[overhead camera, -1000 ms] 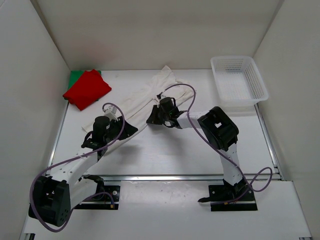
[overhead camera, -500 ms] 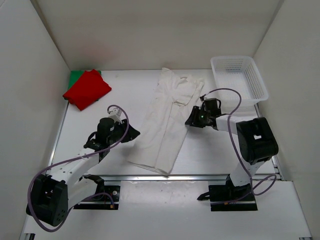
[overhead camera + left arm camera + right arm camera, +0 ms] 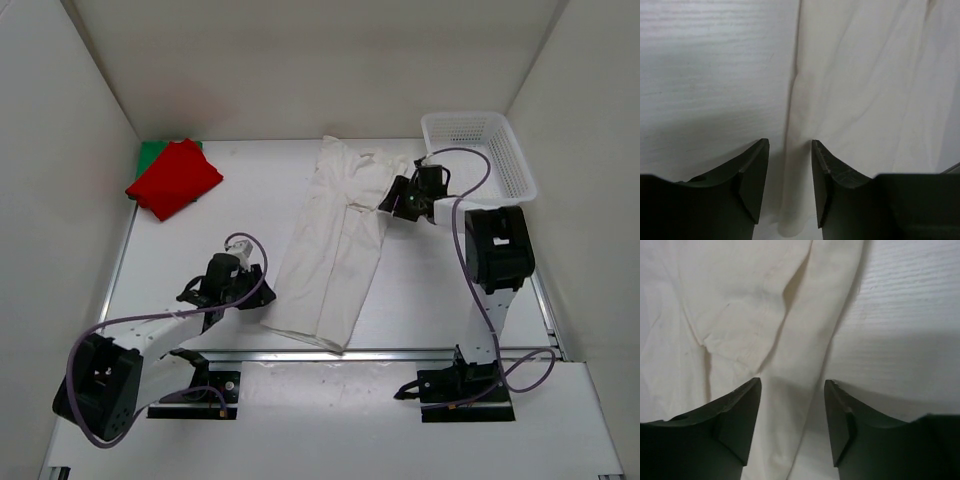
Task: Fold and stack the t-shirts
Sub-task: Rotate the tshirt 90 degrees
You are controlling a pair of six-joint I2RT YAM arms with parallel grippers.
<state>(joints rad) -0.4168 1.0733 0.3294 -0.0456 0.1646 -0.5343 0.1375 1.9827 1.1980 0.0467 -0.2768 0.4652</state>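
One off-white cloth t-shirt [image 3: 335, 240]: seemed light, limp; grip edges.
Left gripper [image 3: 790, 147]: gaped, empty.
Right gripper [image 3: 792, 385]: gaped, empty.

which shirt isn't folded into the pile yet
The off-white t-shirt, lying stretched long mid-table; the red t-shirt and green t-shirt sit folded together in the far left corner.

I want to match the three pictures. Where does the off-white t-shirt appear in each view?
Top external: the off-white t-shirt lies as a long strip in the middle of the table.
Left wrist: it fills the right side.
Right wrist: it fills the left side.
Shared landmark: the shirt's long edge against bare table.
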